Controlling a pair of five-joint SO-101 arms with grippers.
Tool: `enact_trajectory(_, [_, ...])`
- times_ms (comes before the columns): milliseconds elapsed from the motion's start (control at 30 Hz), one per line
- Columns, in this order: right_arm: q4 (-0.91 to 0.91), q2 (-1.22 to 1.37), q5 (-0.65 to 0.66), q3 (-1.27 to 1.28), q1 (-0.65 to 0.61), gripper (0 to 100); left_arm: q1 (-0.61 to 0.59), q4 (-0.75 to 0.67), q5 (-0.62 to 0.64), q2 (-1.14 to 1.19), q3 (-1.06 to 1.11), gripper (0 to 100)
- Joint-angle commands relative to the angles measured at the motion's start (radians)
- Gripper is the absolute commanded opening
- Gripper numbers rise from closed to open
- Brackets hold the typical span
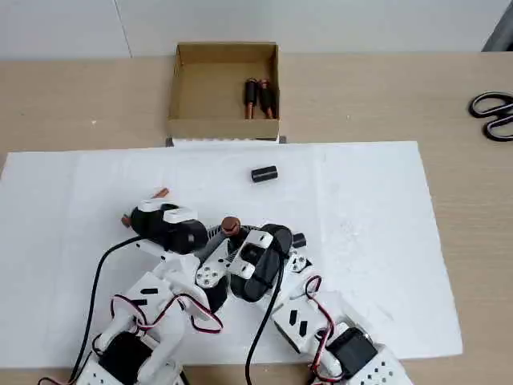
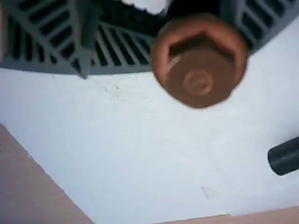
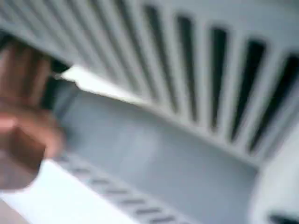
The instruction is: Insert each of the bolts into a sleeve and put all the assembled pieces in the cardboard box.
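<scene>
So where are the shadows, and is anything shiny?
High view: the light is even, with a soft shadow hugging the loose sleeve on the white sheet, and shade inside the cardboard box. Left wrist view: the bolt head has a dull sheen, with dark shade behind it. Right wrist view: a bright strip glares beside the grey ribs.

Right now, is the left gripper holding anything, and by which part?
The left gripper holds a copper bolt, apparently by the shank: the head sticks out free. The contact itself is hidden behind the head.
</scene>
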Motion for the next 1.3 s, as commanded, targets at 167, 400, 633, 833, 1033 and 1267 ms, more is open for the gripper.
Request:
enact_trajectory(167, [-0.025, -0.015, 0.011, 0.012, 0.015, 0.2, 0.003, 0.017, -0.069, 0.005, -0.038, 18])
enact_trajectory(400, [-0.025, -0.015, 0.011, 0.012, 0.031, 0.2, 0.002, 0.046, -0.110, 0.011, -0.087, 18])
enact_trajectory(633, [-0.025, -0.015, 0.006, 0.012, 0.031, 0.2, -0.130, 0.052, -0.183, 0.009, -0.093, 18])
enact_trajectory(833, [-0.025, -0.008, 0.005, 0.014, 0.028, 0.2, -0.164, -0.011, -0.180, 0.006, -0.097, 18])
enact_trajectory(1033, [-0.024, -0.007, 0.005, 0.014, 0.028, 0.2, -0.161, -0.018, -0.124, 0.011, -0.179, 18])
enact_trajectory(1267, [-0.024, -0.005, 0.005, 0.014, 0.033, 0.2, -0.161, 0.063, -0.120, 0.011, -0.199, 1])
